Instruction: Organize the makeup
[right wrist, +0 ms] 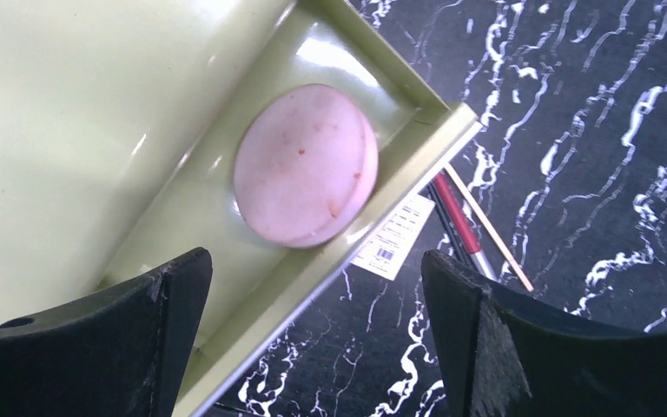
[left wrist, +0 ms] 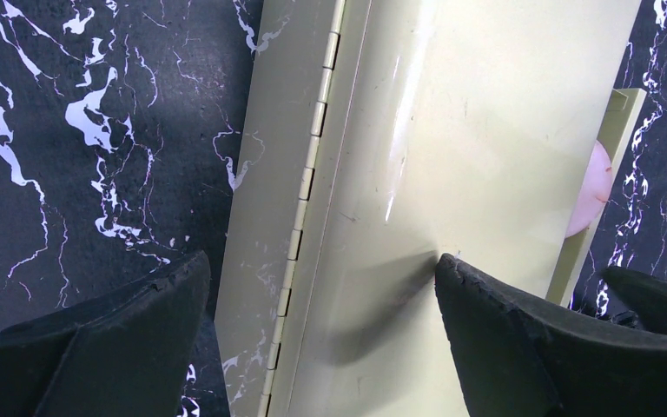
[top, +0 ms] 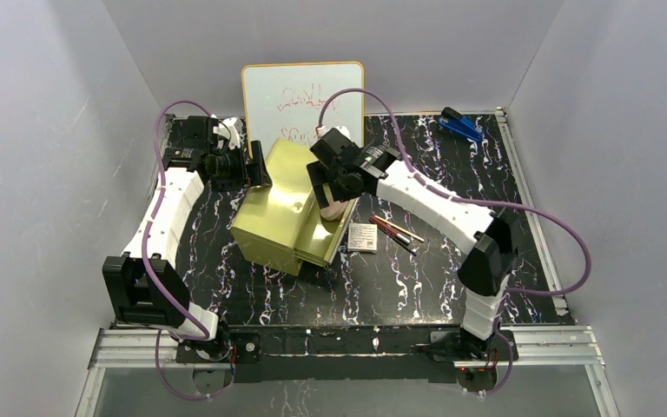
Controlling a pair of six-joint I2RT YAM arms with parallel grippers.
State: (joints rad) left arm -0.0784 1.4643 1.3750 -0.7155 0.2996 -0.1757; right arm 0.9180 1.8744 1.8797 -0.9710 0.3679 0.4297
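One pink disc (right wrist: 306, 165) lies in the open drawer (right wrist: 313, 287) of the green box (top: 282, 200) at centre frame, under the spread, empty right gripper (right wrist: 311, 261), the left gripper (left wrist: 321, 261) likewise spread across the box top, while the packet (top: 363, 236) and red stick (top: 391, 229) wait just right of the drawer, and a second disc is perhaps hidden.

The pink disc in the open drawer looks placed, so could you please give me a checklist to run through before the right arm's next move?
1. Pink disc lies flat inside the drawer: ok.
2. Right gripper is open and holds nothing: ok.
3. Left gripper steadies the box: cannot tell; it is open astride the hinge side, contact unclear.
4. Packet and dark-red stick stowed: not ok; both lie on the table beside the drawer.
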